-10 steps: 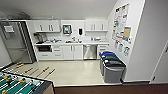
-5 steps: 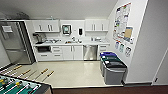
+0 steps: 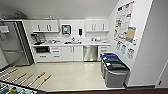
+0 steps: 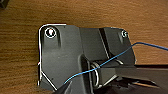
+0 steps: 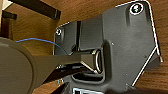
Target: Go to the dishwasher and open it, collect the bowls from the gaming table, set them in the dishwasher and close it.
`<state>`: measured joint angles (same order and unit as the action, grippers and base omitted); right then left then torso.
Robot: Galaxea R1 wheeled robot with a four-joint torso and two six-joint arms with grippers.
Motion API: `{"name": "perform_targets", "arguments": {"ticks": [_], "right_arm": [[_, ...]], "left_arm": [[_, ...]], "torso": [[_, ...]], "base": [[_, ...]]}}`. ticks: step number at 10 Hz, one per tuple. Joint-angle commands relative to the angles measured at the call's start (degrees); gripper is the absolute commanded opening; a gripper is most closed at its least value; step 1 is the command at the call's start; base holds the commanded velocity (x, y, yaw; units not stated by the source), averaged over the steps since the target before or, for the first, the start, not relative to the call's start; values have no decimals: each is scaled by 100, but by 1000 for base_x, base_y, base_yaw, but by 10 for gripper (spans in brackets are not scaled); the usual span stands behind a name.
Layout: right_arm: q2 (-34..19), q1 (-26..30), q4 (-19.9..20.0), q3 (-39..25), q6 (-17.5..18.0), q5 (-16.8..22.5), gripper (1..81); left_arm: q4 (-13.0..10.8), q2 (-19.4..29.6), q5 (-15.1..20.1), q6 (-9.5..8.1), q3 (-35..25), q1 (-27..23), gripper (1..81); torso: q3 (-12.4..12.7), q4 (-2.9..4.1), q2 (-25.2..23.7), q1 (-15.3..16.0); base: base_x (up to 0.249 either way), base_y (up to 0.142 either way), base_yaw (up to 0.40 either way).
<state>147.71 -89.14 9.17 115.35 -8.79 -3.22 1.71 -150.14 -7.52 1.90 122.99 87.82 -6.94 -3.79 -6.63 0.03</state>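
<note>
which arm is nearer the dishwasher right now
right, probably, and only slightly: the dishwasher stands across the room, a bit right of the head view's middle. left arm and right arm both hang over wooden floor, far from it.

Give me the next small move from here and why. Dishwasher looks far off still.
Probably drive forward across the pale floor, steering slightly right toward the dishwasher. It sits shut under the counter, across the room, well out of arm's reach. The bins stand along the right wall and the foosball table is at lower left, so the middle path looks open.
</note>
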Motion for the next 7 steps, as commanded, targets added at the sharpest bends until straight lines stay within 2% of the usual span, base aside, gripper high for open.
{"name": "perform_targets", "arguments": {"ticks": [1,7], "right_arm": [[-73,251,-38,13,-9,348,811],[-73,269,-38,39,-18,348,811]], "left_arm": [[-39,142,278,47,-91,-234,811],[-21,133,207,38,-82,-234,811]], "torso": [[0,0,0,0],[0,0,0,-2]], "base": [[213,0,0],[223,0,0]]}}
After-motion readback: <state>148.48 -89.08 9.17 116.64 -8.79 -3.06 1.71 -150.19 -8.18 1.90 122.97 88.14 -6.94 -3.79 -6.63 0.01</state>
